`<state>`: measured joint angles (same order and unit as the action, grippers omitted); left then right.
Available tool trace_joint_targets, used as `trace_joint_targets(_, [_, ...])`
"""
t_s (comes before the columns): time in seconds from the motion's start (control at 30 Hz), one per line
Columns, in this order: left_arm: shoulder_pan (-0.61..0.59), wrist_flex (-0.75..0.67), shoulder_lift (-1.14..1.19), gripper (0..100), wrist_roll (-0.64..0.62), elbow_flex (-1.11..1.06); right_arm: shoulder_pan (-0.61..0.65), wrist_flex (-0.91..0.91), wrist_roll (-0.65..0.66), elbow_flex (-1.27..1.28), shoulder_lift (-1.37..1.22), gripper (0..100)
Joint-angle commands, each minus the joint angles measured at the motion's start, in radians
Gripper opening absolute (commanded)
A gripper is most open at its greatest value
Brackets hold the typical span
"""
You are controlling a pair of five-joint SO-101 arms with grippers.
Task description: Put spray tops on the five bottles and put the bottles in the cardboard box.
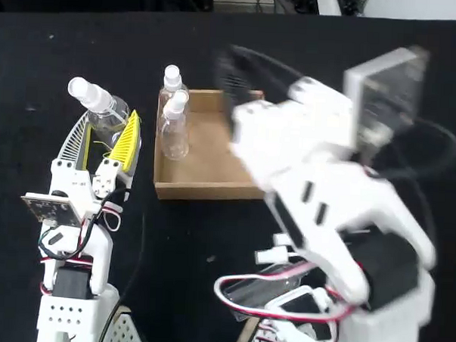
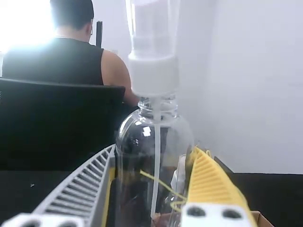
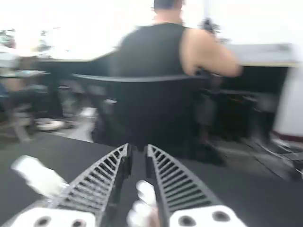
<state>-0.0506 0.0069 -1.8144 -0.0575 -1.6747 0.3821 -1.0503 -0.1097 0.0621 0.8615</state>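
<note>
My left gripper [image 1: 108, 119] is shut on a clear bottle [image 1: 106, 113] fitted with a white spray top [image 1: 89, 94], held left of the cardboard box [image 1: 204, 190]. In the left wrist view the bottle [image 2: 151, 156] stands upright between the grey and yellow fingers, and its spray top [image 2: 154, 71] rises above them. Two more clear bottles with spray tops [image 1: 174, 134] [image 1: 171, 81] stand in the box's left part. My right arm [image 1: 319, 167] is blurred above the box's right side. My right gripper [image 3: 138, 151] is open by a narrow gap with nothing gripped; a blurred white spray top [image 3: 142, 201] shows beyond the gap.
The black table [image 1: 293, 60] spreads around the box. The right arm's base and its red and white cables [image 1: 283, 294] lie at the front right. Another blurred white spray top [image 3: 38, 176] lies to one side of the right fingers.
</note>
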Motion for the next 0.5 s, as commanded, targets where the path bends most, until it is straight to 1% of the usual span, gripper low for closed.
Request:
trace_joint_targets(0.0, [0.004,0.006,-0.011,3,-0.005,-0.024,-0.221,-0.008,0.003,0.208,0.137,9.6])
trace_joint_targets(0.13, [0.007,0.114,-0.011,3,-0.003,-0.024,-0.445,0.104,0.003,0.510,0.285,12.4])
trace_joint_targets(0.2, [0.008,0.115,-0.011,3,0.000,-0.024,-0.522,0.169,0.003,0.650,0.351,13.0])
trace_joint_targets(0.3, [0.016,0.121,-0.011,3,-0.005,-0.024,-0.552,0.230,0.003,0.825,0.427,13.0])
trace_joint_targets(0.47, [0.090,0.124,-0.011,3,-0.008,-0.024,-0.551,0.322,-0.006,1.032,0.518,12.8])
